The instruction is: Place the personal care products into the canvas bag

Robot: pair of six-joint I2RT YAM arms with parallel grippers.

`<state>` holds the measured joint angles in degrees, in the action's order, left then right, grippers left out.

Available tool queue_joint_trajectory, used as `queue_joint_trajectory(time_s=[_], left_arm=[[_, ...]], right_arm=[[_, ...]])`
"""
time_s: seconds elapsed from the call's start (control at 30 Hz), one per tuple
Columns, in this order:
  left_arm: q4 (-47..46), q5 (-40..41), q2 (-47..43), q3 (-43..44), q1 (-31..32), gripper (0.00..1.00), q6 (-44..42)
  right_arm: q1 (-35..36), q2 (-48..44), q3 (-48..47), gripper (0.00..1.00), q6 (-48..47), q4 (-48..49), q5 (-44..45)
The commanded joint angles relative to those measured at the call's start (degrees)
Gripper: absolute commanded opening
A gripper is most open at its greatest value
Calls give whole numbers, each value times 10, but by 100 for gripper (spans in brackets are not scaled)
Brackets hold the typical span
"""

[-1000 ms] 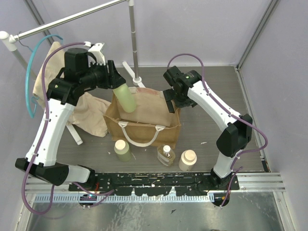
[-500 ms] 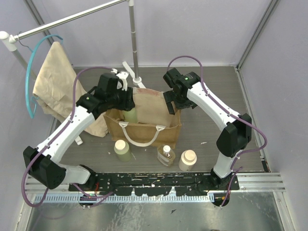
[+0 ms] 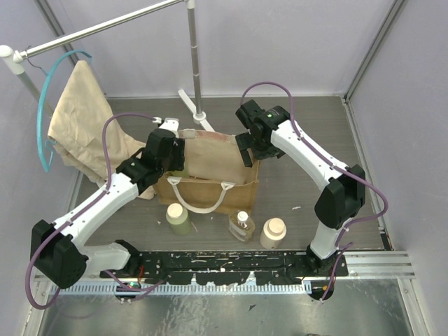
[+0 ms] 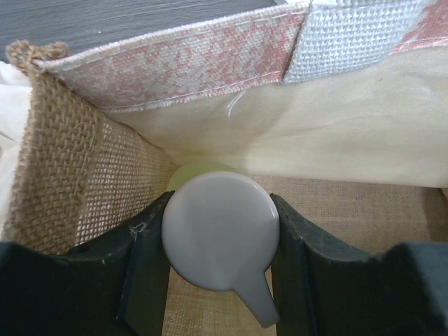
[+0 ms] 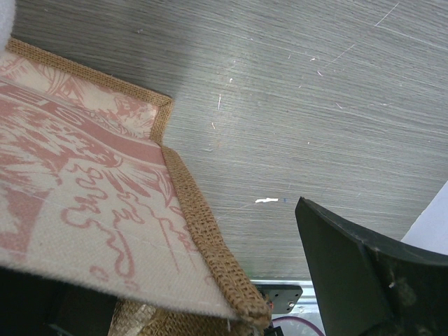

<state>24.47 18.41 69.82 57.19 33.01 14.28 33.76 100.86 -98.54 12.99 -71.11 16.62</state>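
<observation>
Top: my left claw [image 3: 170, 150] sits at the left end of the canvas bag [image 3: 210, 166]. My right claw [image 3: 248, 148] is at the right rim, likely propping the mouth open. The green bottle [image 3: 178, 218], amber bottle [image 3: 242, 225] and cream bottle [image 3: 274, 232] stand out front.

Left wrist: I'm clamped on the second green bottle's cap [image 4: 219, 229], inside the bag. The cap hides most of the body.

Right wrist: one finger [image 5: 353, 262] shows clearly and canvas covers part of the other, but the claw is wide open, not gripping.

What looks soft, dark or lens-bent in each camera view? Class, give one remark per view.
Top external: light is even, with faint shadows by the canvas bag; the frame posts lean outward, a wide-lens effect. Left wrist: the bottle cap is close and slightly soft, the burlap weave crisp, the left gripper nearly black. Right wrist: the table grain is sharp; there is a white blur in the top-left corner.
</observation>
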Motion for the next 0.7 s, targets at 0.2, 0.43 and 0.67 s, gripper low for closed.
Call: queue_joint_trajectory(time_s=[0.2, 0.43, 0.67], left_arm=[[-92, 34, 16, -27, 4, 35, 43], [-93, 44, 3, -69, 8, 53, 85], [-86, 49, -37, -54, 20, 92, 79]], right_arm=[[2, -12, -2, 100, -16, -2, 8], [2, -16, 2, 100, -21, 2, 8], [2, -8, -11, 100, -31, 4, 1]])
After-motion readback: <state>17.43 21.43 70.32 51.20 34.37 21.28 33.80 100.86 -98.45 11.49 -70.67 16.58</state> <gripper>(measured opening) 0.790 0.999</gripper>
